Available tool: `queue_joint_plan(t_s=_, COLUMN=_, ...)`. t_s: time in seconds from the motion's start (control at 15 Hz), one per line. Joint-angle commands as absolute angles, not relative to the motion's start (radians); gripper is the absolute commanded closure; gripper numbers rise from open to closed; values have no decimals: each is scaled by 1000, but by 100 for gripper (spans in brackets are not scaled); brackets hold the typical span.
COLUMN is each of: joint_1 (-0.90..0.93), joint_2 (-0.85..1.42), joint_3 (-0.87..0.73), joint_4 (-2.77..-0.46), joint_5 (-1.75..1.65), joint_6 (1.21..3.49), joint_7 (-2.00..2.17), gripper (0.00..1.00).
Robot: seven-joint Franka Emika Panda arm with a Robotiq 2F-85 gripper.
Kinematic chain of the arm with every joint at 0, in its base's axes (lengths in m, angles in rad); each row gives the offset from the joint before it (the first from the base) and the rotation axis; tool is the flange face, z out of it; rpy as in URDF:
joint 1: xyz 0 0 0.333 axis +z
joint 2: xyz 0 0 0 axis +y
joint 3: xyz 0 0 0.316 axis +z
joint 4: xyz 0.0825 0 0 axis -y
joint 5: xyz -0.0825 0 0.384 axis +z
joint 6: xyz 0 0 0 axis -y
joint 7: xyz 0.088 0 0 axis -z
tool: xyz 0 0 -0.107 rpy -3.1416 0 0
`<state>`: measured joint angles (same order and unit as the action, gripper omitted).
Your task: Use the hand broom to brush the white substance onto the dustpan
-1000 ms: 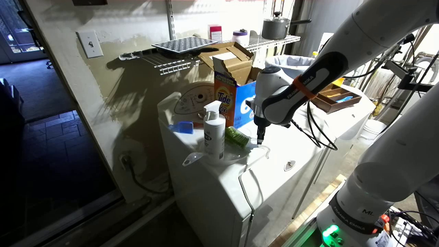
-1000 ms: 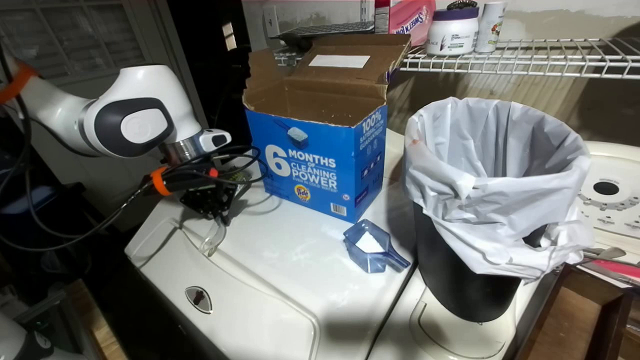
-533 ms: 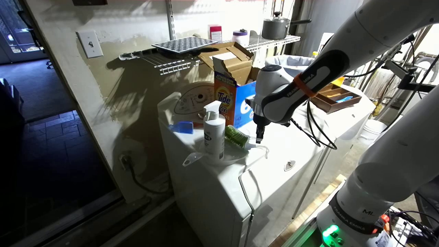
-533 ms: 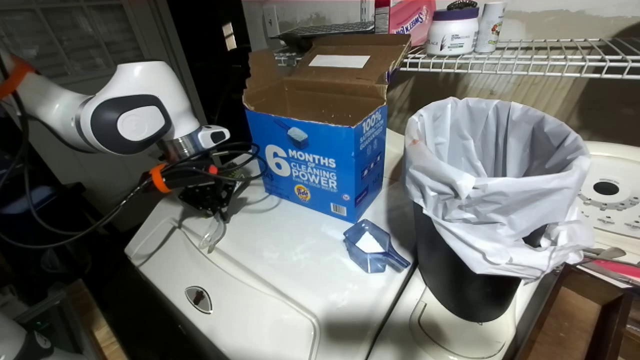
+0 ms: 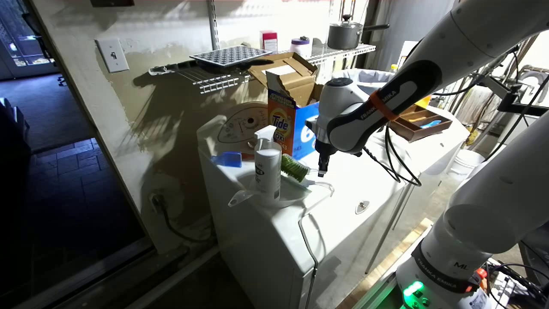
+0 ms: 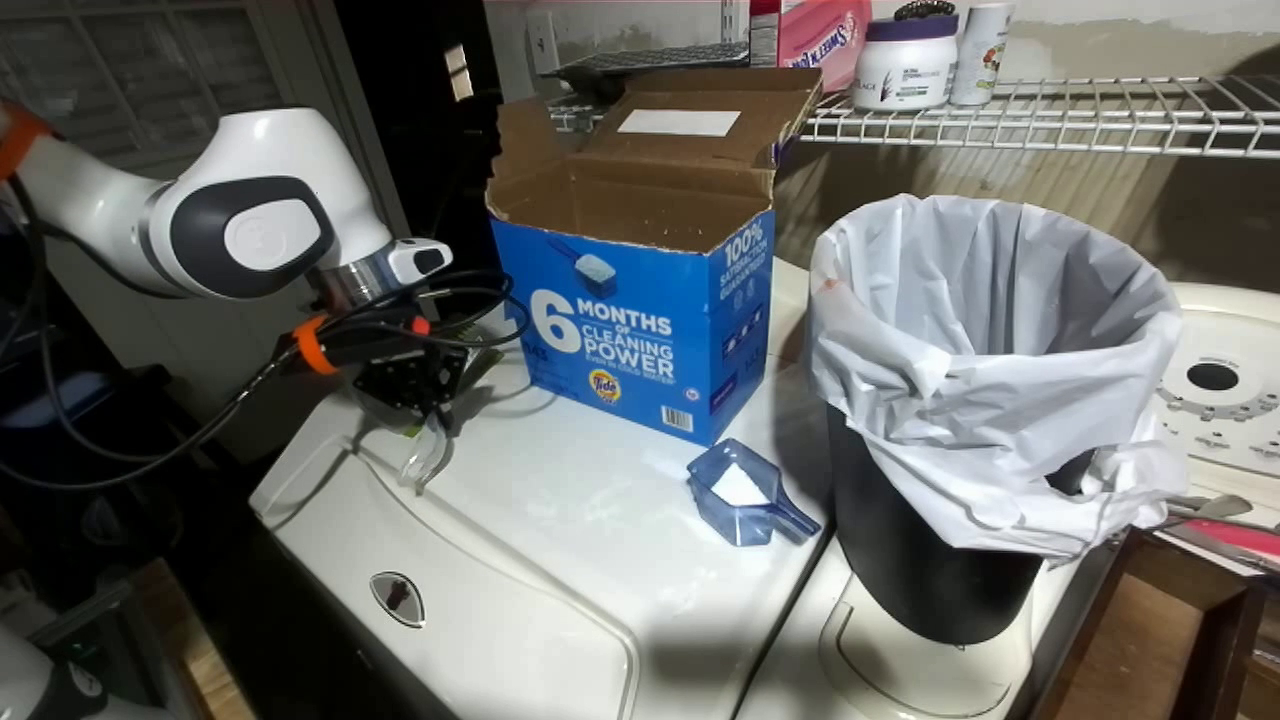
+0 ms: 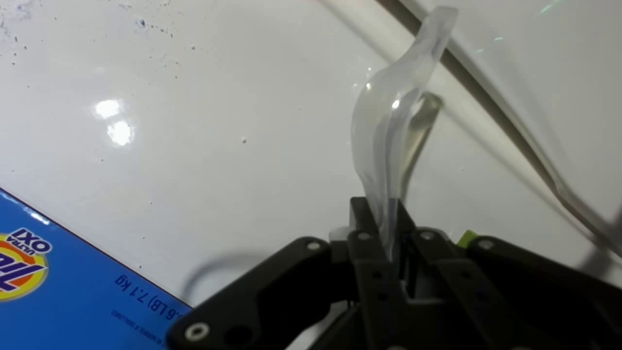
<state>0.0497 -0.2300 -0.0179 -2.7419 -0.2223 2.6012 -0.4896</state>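
Note:
The hand broom has green bristles [image 5: 294,167] and a clear handle. My gripper [image 5: 321,173] is shut on that handle. In the wrist view the clear handle [image 7: 384,116] sticks out between the fingertips of the gripper [image 7: 381,211]; only a green corner [image 7: 467,238] of the head shows. The handle also shows in an exterior view [image 6: 425,457]. The broom is held just above the whitish dustpan [image 5: 296,201], partly hidden behind a white pump bottle [image 5: 268,176]. Fine specks [image 7: 141,22] lie on the white machine top. White powder [image 6: 740,487] sits in a blue scoop [image 6: 745,515].
An open Tide box [image 6: 640,300] stands close beside the arm. A lined bin [image 6: 930,560] and a wooden tray [image 5: 422,122] stand further along. A blue item [image 5: 231,159] lies behind the bottle. A wire shelf [image 6: 1050,120] hangs above.
My gripper has risen a little with the broom. The broom's green head has lifted and turned slightly away from the dustpan. The scoop and box have not moved.

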Motion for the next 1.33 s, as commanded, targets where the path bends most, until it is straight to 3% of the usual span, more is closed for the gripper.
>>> queue_joint_plan(t_s=0.0, joint_1=18, joint_2=-242, joint_3=-6, joint_4=-2741, joint_5=-295, joint_6=2592, joint_7=-420, gripper=97)
queue_joint_plan(t_s=0.53, joint_1=-126, joint_2=-278, joint_3=76, joint_4=-2742, joint_5=-814, joint_6=2558, joint_7=-11, gripper=97)
queue_joint_plan(t_s=1.27, joint_1=-22, joint_2=-202, joint_3=113, joint_4=-2737, joint_5=-881, joint_6=2334, joint_7=169, gripper=97)
